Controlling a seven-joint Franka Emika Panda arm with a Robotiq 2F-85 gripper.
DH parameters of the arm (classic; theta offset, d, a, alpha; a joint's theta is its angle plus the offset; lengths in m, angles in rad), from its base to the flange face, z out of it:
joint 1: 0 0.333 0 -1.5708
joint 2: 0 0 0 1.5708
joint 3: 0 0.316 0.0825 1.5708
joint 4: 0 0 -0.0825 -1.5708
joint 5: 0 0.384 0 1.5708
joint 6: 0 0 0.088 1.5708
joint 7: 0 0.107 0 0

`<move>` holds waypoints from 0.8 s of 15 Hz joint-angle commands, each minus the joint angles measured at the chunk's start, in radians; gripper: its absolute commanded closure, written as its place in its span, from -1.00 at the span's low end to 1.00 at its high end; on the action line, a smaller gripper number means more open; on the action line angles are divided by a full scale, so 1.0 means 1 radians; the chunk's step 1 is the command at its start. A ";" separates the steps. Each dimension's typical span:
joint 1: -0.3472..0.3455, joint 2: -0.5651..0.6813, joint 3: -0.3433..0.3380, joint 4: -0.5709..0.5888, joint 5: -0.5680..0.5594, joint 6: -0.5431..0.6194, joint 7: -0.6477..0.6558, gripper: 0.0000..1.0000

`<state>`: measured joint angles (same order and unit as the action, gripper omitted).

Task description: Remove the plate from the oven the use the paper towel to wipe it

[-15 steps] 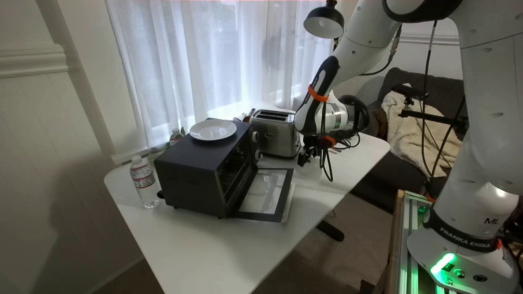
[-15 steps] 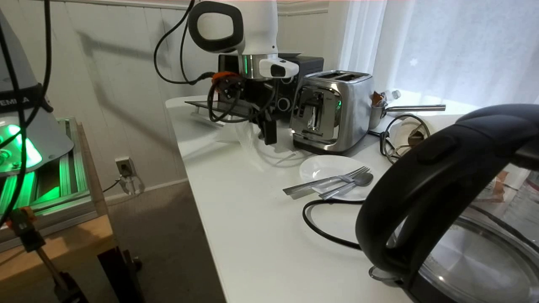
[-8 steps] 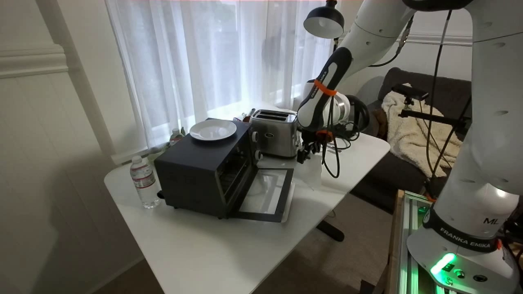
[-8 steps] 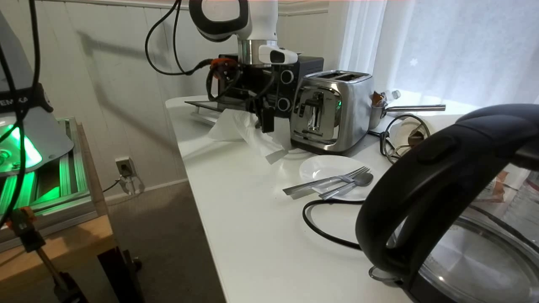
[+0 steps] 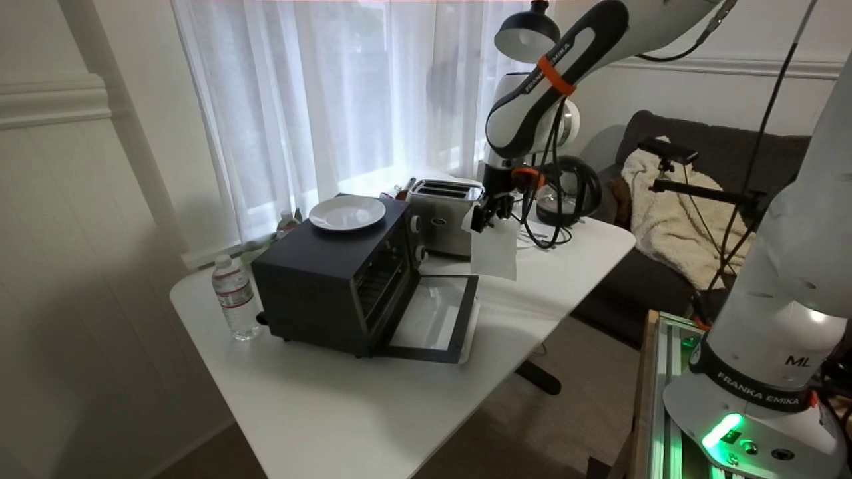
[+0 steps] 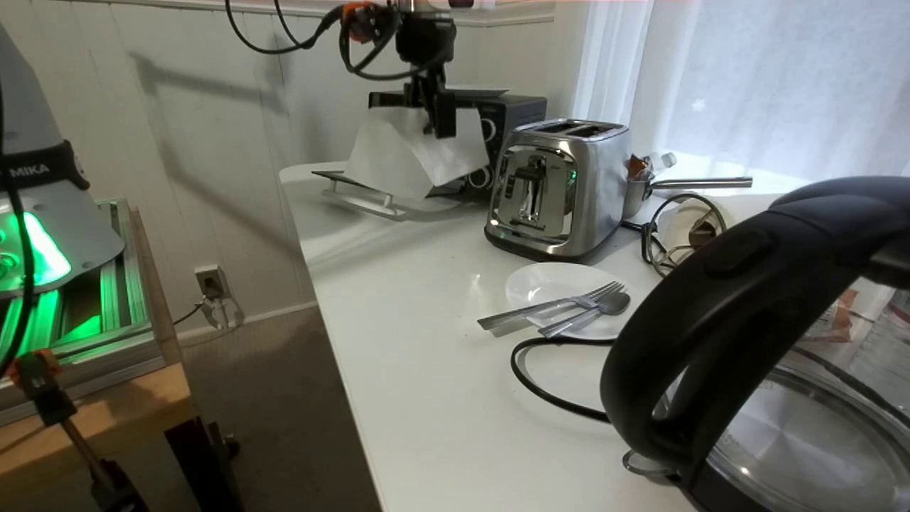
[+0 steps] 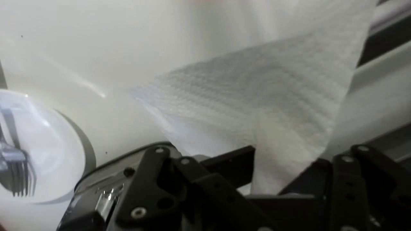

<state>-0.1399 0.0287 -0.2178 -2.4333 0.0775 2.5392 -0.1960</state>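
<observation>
the gripper [image 6: 436,128] pinches the paper towel [image 6: 399,155], which drapes below it; the plate [image 5: 347,212] lies apart from the gripper, atop the oven [image 5: 329,266]; unheld, it could skid under sideways wiping pressure.

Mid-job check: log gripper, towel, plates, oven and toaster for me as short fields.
gripper: pinching towel
towel: hanging, not touching upper plate
upper plate: on top of oven
oven: door open
toaster: beside oven
lower plate: on table, fork and spoon lying across it
wiping: not under way
</observation>
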 commanded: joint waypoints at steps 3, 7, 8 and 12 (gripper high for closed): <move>0.027 -0.290 0.043 0.009 0.059 -0.112 -0.017 1.00; 0.144 -0.312 0.044 0.102 0.269 -0.097 -0.075 1.00; 0.178 -0.291 0.047 0.131 0.325 -0.080 -0.093 1.00; 0.255 -0.147 0.065 0.266 0.464 -0.004 -0.155 1.00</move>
<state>0.0797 -0.2456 -0.1611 -2.2761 0.4442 2.4830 -0.2913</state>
